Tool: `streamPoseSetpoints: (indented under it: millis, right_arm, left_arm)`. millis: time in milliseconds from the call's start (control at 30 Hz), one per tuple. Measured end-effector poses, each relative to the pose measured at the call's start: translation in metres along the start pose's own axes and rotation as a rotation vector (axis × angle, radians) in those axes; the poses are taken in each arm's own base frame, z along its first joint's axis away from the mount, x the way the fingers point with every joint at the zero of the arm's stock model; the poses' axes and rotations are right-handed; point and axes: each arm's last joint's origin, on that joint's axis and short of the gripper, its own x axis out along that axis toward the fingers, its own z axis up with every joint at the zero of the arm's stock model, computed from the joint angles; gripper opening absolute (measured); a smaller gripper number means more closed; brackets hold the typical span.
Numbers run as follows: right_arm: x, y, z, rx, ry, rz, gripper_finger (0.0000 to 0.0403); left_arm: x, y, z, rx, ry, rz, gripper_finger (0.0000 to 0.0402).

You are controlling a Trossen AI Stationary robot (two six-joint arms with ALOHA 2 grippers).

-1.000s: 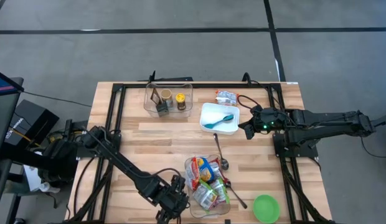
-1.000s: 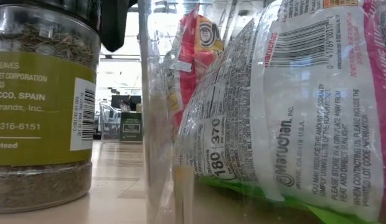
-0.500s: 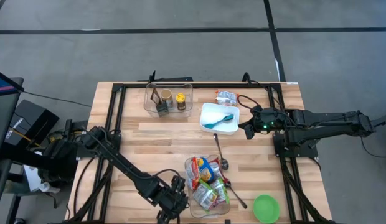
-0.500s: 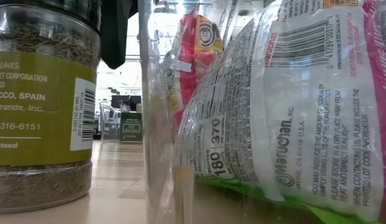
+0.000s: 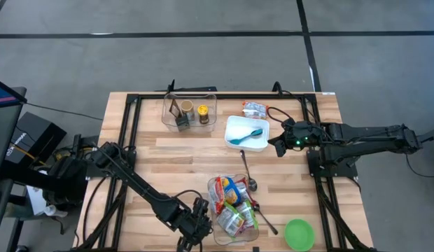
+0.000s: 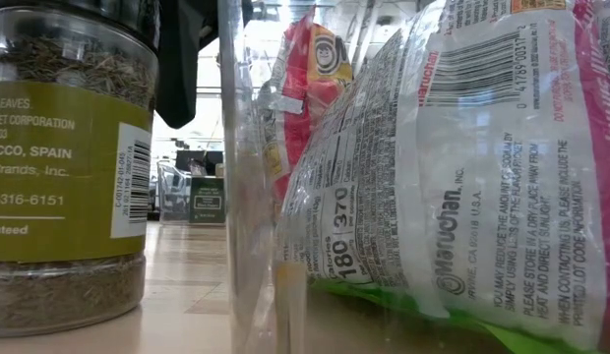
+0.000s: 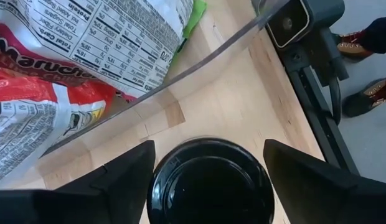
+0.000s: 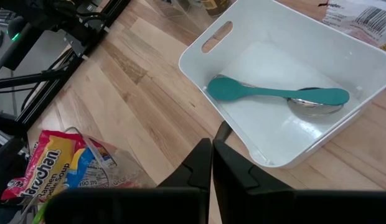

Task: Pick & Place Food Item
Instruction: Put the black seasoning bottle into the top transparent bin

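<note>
- Spice jar (image 7: 210, 182) stands on the desk (image 5: 175, 150) just outside the clear bin (image 5: 211, 210), on the side away from the green lid (image 5: 299, 234); its black cap shows in the left wrist view.
- Left tool (image 5: 192, 234) hangs directly over the spice jar, fingers (image 7: 118, 180) spread wide on either side of the cap, gripping nothing.
- Right tool (image 5: 278, 145) waits beside the white tray (image 5: 234, 126), fingers clenched shut and empty.
- Clear bin holds noodle packets (image 5: 231, 203) piled against its wall.
- Risk: the finger nearest the clear bin could strike the bin wall on descent, because the spice jar stands close against it.
- Risk: a grip on the cap alone could slip or tip the spice jar, since the cap is smooth and round.
- Change: the left tool's dark finger (image 6: 177, 69) sits lower beside the spice jar in the low view than a second ago; all else is unmoved.
</note>
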Motion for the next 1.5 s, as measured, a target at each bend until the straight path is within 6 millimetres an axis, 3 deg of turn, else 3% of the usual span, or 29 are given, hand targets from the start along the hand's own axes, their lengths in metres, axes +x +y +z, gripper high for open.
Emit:
streamPoseSetpoints:
  millis: [233, 667, 1500]
  right_arm:
    - [0.0000, 0.0000, 0.0000, 0.000, 0.000, 0.000, 0.0008]
    - [-0.0001, 0.0000, 0.0000, 0.000, 0.000, 0.000, 0.0008]
    - [0.0000, 0.0000, 0.0000, 0.000, 0.000, 0.000, 0.0008]
  left_arm:
    - [-0.0001, -0.0001, 0.0006, 0.000, -0.007, 0.001, 0.0275]
    - [-0.0001, 0.0000, 0.0012, -0.001, -0.014, 0.005, 0.0206]
    - [-0.0001, -0.0002, 0.0018, -0.003, -0.020, 0.003, 0.0209]
